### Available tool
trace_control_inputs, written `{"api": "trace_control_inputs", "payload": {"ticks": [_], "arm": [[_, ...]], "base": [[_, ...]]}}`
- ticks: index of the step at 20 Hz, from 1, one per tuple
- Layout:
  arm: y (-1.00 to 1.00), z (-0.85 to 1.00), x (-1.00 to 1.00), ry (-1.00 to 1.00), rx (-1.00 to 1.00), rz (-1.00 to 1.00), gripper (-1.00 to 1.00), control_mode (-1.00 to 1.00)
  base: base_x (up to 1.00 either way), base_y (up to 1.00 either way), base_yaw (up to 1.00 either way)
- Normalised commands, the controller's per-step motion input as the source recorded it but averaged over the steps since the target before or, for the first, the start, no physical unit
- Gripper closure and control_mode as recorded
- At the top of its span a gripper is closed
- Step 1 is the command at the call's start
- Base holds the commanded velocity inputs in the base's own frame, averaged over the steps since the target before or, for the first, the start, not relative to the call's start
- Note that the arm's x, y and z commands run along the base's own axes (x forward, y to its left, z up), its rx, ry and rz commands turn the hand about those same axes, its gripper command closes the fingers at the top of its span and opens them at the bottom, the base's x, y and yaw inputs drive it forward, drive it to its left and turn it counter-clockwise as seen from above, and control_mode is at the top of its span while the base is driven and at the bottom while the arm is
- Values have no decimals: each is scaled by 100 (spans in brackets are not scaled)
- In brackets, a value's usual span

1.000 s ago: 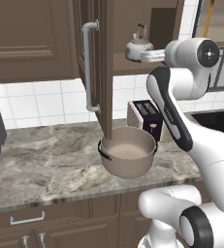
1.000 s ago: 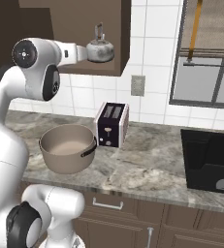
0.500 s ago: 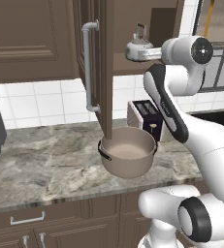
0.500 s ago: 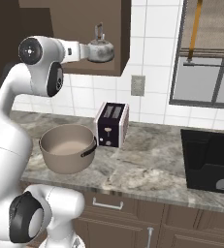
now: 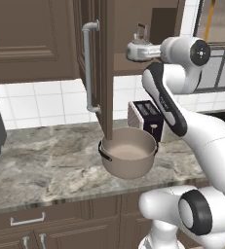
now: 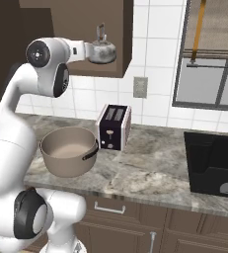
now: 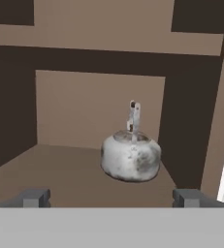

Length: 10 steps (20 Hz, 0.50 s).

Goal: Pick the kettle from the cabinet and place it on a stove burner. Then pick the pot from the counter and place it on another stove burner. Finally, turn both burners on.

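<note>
Left base view. Veined grey-brown marble counter (image 5: 41, 165) with dark brown drawers below and white tiled wall behind. Dark brown wooden cabinet (image 5: 31, 39) above, one panelled door swung open edge-on, bearing a long silver bar handle (image 5: 88, 68). On the cabinet's bottom shelf: one small silver kettle (image 5: 139, 46), squat, with a thin upright handle. The arm's hand reaches to the kettle; the claw itself cannot be made out in this view. On the counter: one large round beige-tan pot (image 5: 128, 153), black side handles, nothing visible inside. Just behind it: one dark toaster (image 5: 145, 116) with white sides.

Right base view. Same marble counter (image 6: 155, 173). Pot (image 6: 68, 150) near the front edge, interior bare. Toaster (image 6: 114, 127) just beside it, two slots on top. Black sink (image 6: 214, 163) well apart at the right. Kettle (image 6: 102, 50) on the cabinet shelf, level with the arm's hand. Window (image 6: 209, 54) over the sink.

Hand view. Brown cabinet interior (image 7: 84, 111), matte, flat-panelled. Kettle (image 7: 131, 157) on the shelf, mottled shiny metal, rounded body, upright. Gripper (image 7: 111, 197) spread wide, dark fingertips (image 7: 35, 197) at either lower corner, kettle ahead of them and apart from both.
</note>
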Motion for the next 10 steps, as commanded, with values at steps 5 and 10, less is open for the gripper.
{"api": "trace_control_inputs", "payload": {"ticks": [5, 10], "arm": [[-13, 0, 17, -7, 0, 5, -100, -100], [-3, 0, 23, 0, 0, 3, -100, -100]], "base": [[0, 0, 0], [0, 0, 0]]}}
